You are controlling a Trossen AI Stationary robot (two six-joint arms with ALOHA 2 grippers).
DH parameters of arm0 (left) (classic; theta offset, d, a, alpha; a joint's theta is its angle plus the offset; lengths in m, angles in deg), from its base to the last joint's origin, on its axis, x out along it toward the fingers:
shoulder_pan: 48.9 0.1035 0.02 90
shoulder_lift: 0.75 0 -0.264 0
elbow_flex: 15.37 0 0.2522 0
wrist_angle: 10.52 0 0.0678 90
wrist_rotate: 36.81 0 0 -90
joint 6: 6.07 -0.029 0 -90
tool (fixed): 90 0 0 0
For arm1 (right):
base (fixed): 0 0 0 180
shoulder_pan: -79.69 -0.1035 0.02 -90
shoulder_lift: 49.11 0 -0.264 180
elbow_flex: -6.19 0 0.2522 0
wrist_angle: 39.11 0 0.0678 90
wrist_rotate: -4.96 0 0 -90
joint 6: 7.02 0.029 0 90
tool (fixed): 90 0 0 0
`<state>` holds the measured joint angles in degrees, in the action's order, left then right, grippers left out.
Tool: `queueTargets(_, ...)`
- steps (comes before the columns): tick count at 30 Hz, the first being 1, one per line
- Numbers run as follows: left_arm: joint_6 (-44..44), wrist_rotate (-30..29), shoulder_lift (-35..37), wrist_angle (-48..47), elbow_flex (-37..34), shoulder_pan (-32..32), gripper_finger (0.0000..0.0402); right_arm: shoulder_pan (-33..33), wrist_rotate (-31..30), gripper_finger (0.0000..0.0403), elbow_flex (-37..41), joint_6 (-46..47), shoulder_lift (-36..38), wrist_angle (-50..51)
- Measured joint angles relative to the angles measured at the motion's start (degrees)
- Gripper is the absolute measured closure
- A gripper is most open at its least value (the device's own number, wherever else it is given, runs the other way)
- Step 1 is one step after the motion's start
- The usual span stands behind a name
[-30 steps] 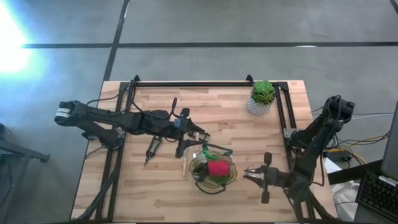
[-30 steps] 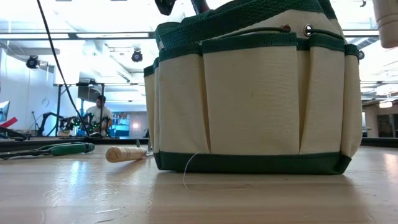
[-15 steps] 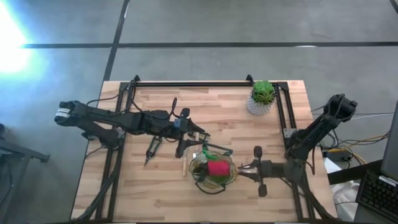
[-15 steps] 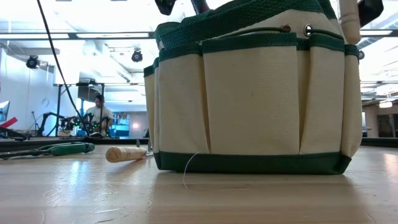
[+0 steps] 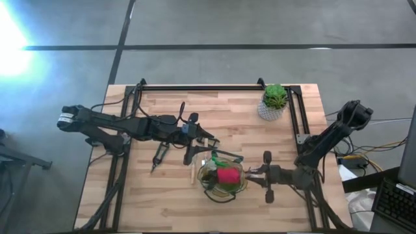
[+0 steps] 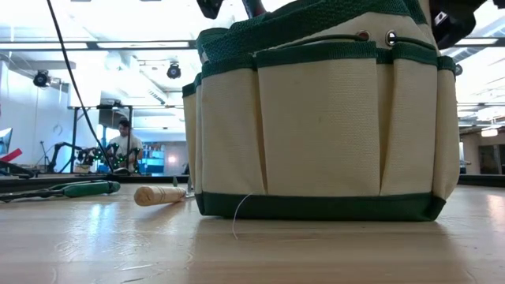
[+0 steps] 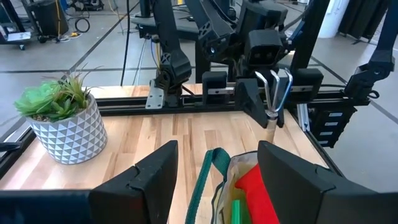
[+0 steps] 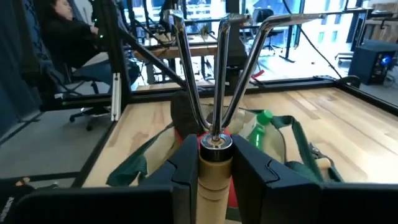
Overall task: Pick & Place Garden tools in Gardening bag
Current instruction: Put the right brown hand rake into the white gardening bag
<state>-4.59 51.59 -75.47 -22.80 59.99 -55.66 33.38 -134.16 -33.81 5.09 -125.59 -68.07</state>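
Left gripper, fingers spread and empty, is held just beside the gardening bag; pruners lie behind it. Right gripper, fingers clamped on the wooden-handled three-prong cultivator, is poised beside the bag's opposite rim.

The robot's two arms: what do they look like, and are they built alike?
Both look alike: slim, dark, jointed arms built from black segments. The left arm has a pale band near its outer end and a small blue spot near its wrist. The left gripper ends in two broad, flat, matte black fingers. The right gripper has the same black fingers. Thin dark cables trail beside each arm.
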Motion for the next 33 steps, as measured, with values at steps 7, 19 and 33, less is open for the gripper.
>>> queueTargets(7, 0.0, 0.0, 0.0, 0.0, 0.0, 0.0, 0.0179, 0.3, -1.7, 0.0349, 0.0, 0.0, -4.3, -4.0)
queueTargets(19, 0.1, 0.0, 0.0, -0.1, 0.0, 0.0, 0.0179, 0.2, -2.7, 0.0349, 0.0, 7.2, -10.5, -4.7)
queueTargets(33, 0.1, 0.0, 0.0, -0.4, 0.0, 0.0, 0.0179, -1.6, -3.9, 0.0349, 0.4, 5.4, -9.5, -4.1)
